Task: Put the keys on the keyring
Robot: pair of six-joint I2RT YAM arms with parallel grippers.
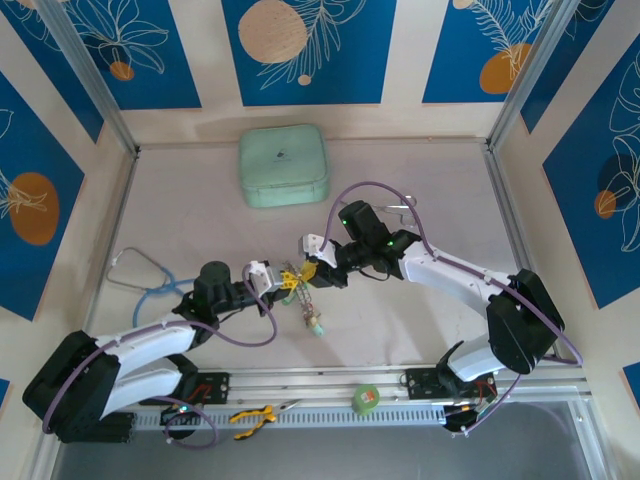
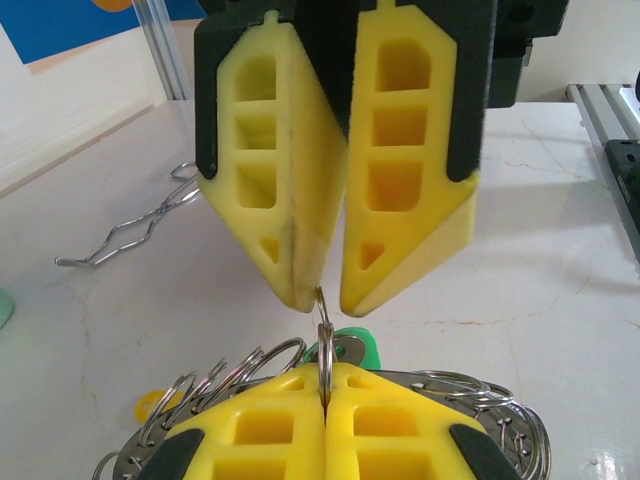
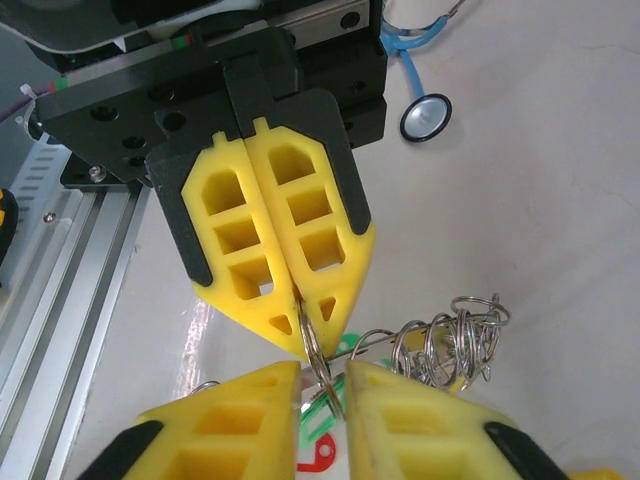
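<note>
The left hand [image 2: 325,385] is clenched on a thin silvery metal ring [image 2: 325,340]; the right hand [image 2: 325,302] stands parted around its top, seemingly not pinching it.

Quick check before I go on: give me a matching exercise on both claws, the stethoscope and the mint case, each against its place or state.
1 left claw
2 right claw
3 stethoscope
4 mint case

A far back, centre
B shut on a split ring
C left side
D jaws slightly apart

Pairs: 1-B, 2-D, 3-C, 4-A.
</note>
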